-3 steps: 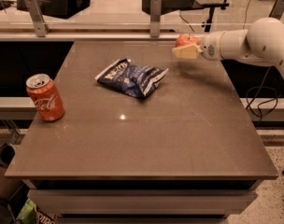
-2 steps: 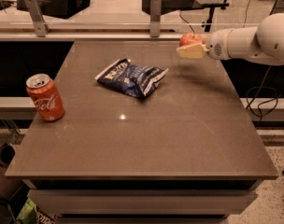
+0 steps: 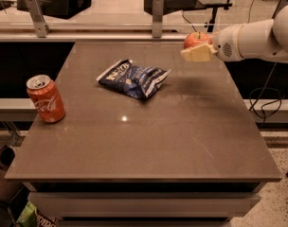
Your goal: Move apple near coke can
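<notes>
The red-orange apple is held in my gripper above the table's far right part, clear of the surface. The cream fingers close around it from the right, at the end of my white arm. The coke can, red-orange with white script and a silver top, stands upright near the table's left edge, far from the apple.
A dark blue chip bag lies flat on the brown table between apple and can. A rail with metal posts runs behind the far edge. Cables hang at the right.
My gripper has lifted the apple higher above the table and shifted it slightly right. The can and the chip bag have not moved.
</notes>
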`<state>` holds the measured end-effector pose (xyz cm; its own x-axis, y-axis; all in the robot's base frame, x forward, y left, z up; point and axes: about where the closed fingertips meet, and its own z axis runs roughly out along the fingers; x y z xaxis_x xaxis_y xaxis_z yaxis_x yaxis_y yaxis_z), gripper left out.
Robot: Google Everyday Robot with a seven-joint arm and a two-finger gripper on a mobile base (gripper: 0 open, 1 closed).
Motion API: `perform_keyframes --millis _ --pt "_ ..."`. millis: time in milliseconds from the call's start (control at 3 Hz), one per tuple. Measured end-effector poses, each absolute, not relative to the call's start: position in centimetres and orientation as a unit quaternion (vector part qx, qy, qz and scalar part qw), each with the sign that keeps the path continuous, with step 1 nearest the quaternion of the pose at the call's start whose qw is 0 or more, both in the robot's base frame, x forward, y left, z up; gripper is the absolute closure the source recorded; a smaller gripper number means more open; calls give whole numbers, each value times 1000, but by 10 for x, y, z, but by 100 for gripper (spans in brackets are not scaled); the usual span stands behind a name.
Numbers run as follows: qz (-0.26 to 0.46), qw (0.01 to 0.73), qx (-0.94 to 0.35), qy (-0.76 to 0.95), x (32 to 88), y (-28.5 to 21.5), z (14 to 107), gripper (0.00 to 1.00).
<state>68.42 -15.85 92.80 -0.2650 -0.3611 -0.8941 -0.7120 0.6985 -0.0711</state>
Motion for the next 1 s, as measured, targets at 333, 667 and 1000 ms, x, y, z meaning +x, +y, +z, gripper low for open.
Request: perform_keyframes --millis 333,667,1000 --pt "162 495 -361 774 655 -145 936 100" --pt "161 498 -375 765 633 -128 940 100" --pt "171 501 -391 753 617 -110 941 100"
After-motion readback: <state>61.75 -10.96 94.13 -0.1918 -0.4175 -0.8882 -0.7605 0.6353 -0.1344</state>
